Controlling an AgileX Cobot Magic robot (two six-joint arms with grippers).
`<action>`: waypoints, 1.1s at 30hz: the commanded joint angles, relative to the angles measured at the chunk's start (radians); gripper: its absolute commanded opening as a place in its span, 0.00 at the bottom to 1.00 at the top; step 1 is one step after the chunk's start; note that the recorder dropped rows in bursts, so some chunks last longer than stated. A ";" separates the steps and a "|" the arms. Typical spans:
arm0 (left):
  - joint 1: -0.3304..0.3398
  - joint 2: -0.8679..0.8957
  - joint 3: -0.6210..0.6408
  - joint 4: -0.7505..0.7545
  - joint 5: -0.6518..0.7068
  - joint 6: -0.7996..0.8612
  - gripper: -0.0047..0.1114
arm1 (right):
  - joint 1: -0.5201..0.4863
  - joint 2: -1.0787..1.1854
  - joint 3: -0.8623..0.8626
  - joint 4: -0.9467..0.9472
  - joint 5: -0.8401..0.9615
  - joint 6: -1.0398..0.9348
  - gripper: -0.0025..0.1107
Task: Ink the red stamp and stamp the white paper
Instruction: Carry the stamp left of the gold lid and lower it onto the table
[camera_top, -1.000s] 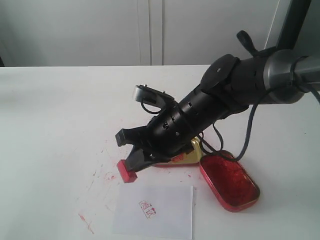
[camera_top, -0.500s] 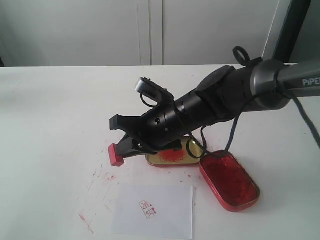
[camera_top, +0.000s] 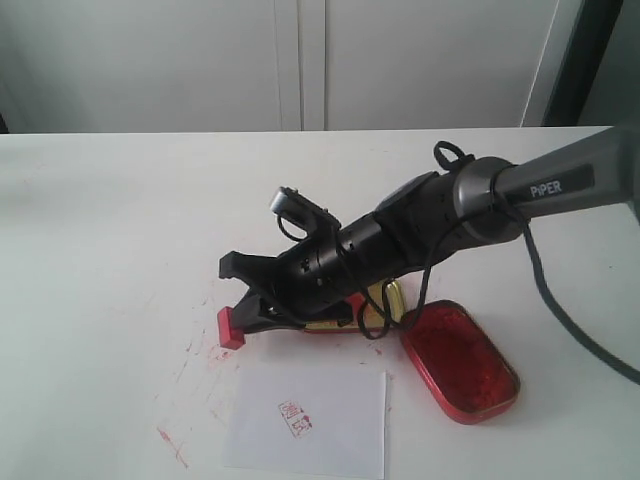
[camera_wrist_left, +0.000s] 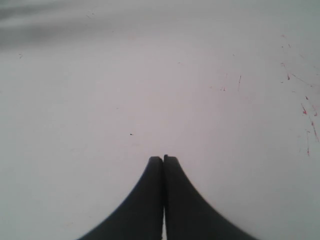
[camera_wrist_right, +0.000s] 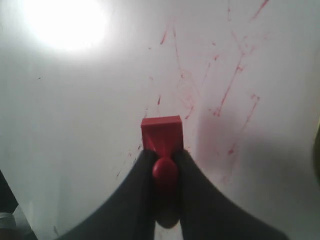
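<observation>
My right gripper (camera_top: 252, 312) is shut on the red stamp (camera_top: 231, 327), holding it by its knobbed handle just above the tabletop, left of the tins. In the right wrist view the red stamp (camera_wrist_right: 161, 134) sticks out past the gripper (camera_wrist_right: 164, 154), its square base over red-scratched table. The white paper (camera_top: 310, 423) lies flat near the front edge, below and right of the stamp, with a small red print (camera_top: 295, 417) on it. My left gripper (camera_wrist_left: 163, 159) is shut on nothing, over bare white table; it does not show in the exterior view.
The red oval tin with ink (camera_top: 458, 359) lies open right of the paper. The gold tin lid (camera_top: 385, 300) sits under the right arm, mostly hidden. Red scratch marks (camera_top: 172, 446) spot the table left of the paper.
The right arm has lowered and stretched out flatter. The stamp came down and shifted left, still held just above the table.
</observation>
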 joint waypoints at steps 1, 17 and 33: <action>0.003 -0.005 0.004 -0.010 -0.001 0.000 0.04 | -0.007 0.013 -0.006 0.007 -0.023 -0.005 0.02; 0.003 -0.005 0.004 -0.010 -0.001 0.000 0.04 | -0.007 0.013 -0.006 0.003 -0.042 0.011 0.33; 0.003 -0.005 0.004 -0.010 -0.001 0.000 0.04 | -0.007 -0.021 -0.006 -0.015 -0.154 0.011 0.38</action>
